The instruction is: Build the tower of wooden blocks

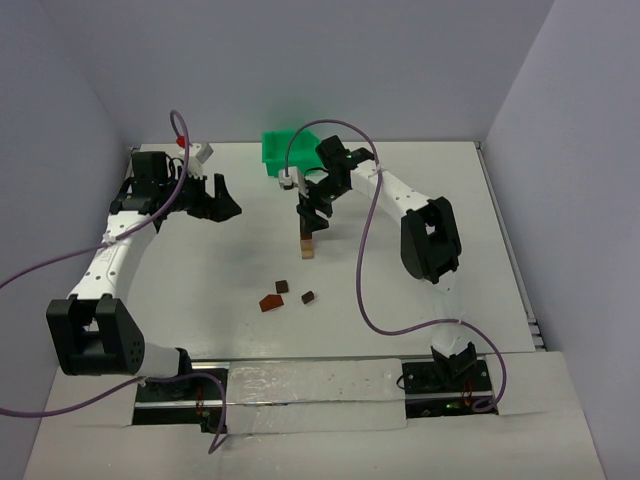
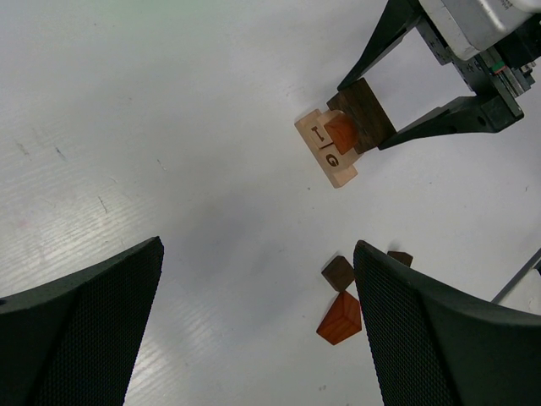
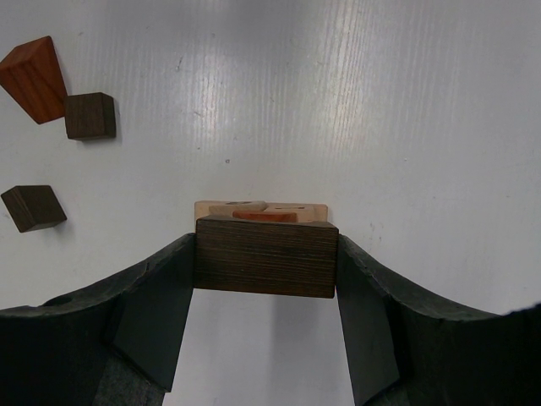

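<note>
The wood block tower (image 1: 308, 245) is found near the middle of the surface, a little toward the far edge. Its base is a light tan block (image 2: 325, 150) printed with letters, laid flat so that a broad footing is given. A reddish-brown block (image 2: 341, 131) is set on top of it. A dark brown block (image 3: 266, 254) is held directly over these two, its long side lined up with the tan base, evidently so that the stack is kept narrow and centred. Whether it is already seated on the reddish piece cannot be told.

That dark block is clamped at its two short ends by the right end effector (image 1: 313, 222), which is pointed straight down. This leaves the block's underside free for placing. The step in hand is judged to be the setting of the third layer.

Between the tower and the near edge, a reddish-brown wedge (image 1: 270, 302) and two dark cubes (image 1: 282, 286) (image 1: 309, 296) lie loose, presumably to be added later. A green bin (image 1: 285, 150) is set at the far edge.

The left end effector (image 1: 225, 198) is held near the left edge with its fingers wide apart and nothing between them, well away from the stack so it is not disturbed.
</note>
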You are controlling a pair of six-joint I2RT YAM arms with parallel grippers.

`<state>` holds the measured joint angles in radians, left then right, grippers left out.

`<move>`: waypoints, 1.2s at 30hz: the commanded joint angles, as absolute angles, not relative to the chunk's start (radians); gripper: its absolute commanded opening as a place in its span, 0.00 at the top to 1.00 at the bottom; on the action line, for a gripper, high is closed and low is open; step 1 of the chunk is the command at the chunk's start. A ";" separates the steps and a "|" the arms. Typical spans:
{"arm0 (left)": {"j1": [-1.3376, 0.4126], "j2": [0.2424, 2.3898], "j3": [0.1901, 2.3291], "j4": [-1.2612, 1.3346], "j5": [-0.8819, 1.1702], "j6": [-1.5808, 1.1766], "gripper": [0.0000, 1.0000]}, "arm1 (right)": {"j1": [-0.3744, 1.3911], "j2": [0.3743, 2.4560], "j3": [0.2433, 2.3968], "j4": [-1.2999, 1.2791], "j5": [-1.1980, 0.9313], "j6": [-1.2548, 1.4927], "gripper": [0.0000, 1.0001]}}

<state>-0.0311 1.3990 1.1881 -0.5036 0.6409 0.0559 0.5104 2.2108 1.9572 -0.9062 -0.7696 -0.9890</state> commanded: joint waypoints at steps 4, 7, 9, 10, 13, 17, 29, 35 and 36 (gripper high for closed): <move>-0.040 1.408 1.235 -0.479 0.663 0.056 0.01 | 0.497 2.217 1.997 -0.917 -0.807 -0.997 0.83; -0.041 1.411 1.237 -0.480 0.663 0.057 0.01 | 0.495 2.219 1.996 -0.916 -0.807 -0.996 0.82; -0.043 1.413 1.238 -0.482 0.664 0.058 0.01 | 0.494 2.220 1.994 -0.914 -0.810 -0.997 0.82; -0.043 1.414 1.239 -0.482 0.664 0.058 0.01 | 0.494 2.220 1.993 -0.913 -0.810 -0.997 0.82; -0.044 1.416 1.238 -0.483 0.663 0.058 0.01 | 0.495 2.219 1.991 -0.911 -0.808 -0.997 0.82; -0.046 1.416 1.240 -0.483 0.662 0.058 0.01 | 0.495 2.220 1.987 -0.908 -0.809 -1.000 0.81; -0.048 1.418 1.243 -0.484 0.662 0.059 0.01 | 0.495 2.221 1.978 -0.905 -0.810 -1.001 0.78; -0.049 1.422 1.241 -0.483 0.664 0.060 0.01 | 0.497 2.223 1.971 -0.908 -0.811 -1.003 0.76; -0.051 1.422 1.241 -0.483 0.664 0.060 0.01 | 0.497 2.226 1.970 -0.908 -0.811 -1.005 0.76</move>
<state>-0.0407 1.4153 1.1931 -0.5041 0.6411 0.0563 0.5014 2.2154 1.9572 -0.9058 -0.7781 -0.9894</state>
